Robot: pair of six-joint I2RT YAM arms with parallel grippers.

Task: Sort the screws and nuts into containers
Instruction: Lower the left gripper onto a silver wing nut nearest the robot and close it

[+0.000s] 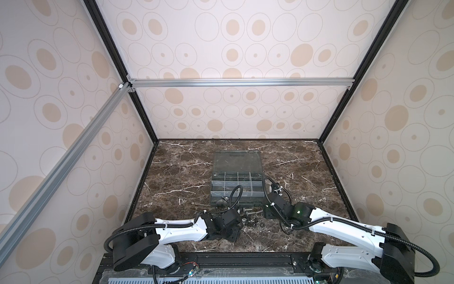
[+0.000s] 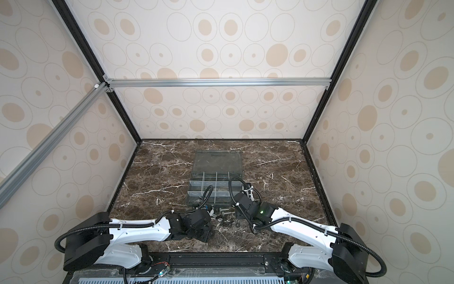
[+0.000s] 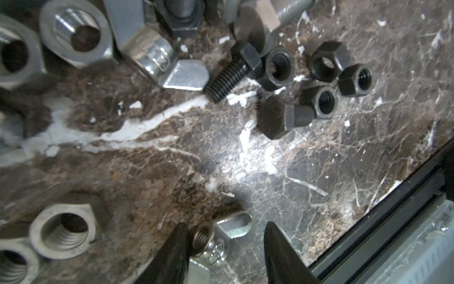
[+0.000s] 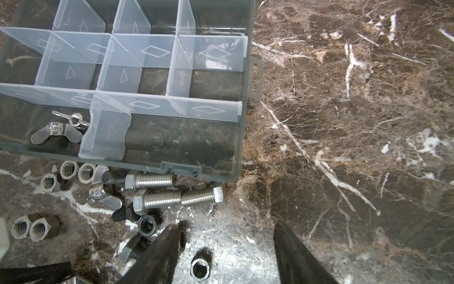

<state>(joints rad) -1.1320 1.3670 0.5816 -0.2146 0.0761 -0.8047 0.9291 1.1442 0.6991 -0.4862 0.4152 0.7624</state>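
The only marks I can make out are embossed diamonds and triangles on the pale dividers point(image 4: 145, 51) of the organizer box point(image 4: 242, 137). A stamp on one wing nut point(image 3: 157, 56) is too blurred to read.

The table point(image 1: 307, 172) is dark brown marble pattern with white veins. Around it stand cream walls point(image 1: 233, 27) printed with tan ovals and thin rings, with black posts in the corners and silver aluminium rails point(image 1: 240, 82) across the back and the left side.

The box sits mid-table with its clear lid point(image 1: 237, 159) laid open toward the back wall. Of its containers point(image 4: 216, 83), the front one on the left in both top views holds two silver wing nuts point(image 4: 59, 130).

The loose screws point(image 4: 157, 196) and nuts point(image 3: 324, 100), silver and black, lie heaped on the marble just in front of the box's front wall, between my two arms.

The left gripper point(image 3: 224, 225) is low over the table with its fingers apart, straddling a small silver wing nut point(image 3: 204, 237). The right gripper point(image 4: 227, 226) is spread wide, and a single black nut point(image 4: 200, 268) lies on the table between its fingers.
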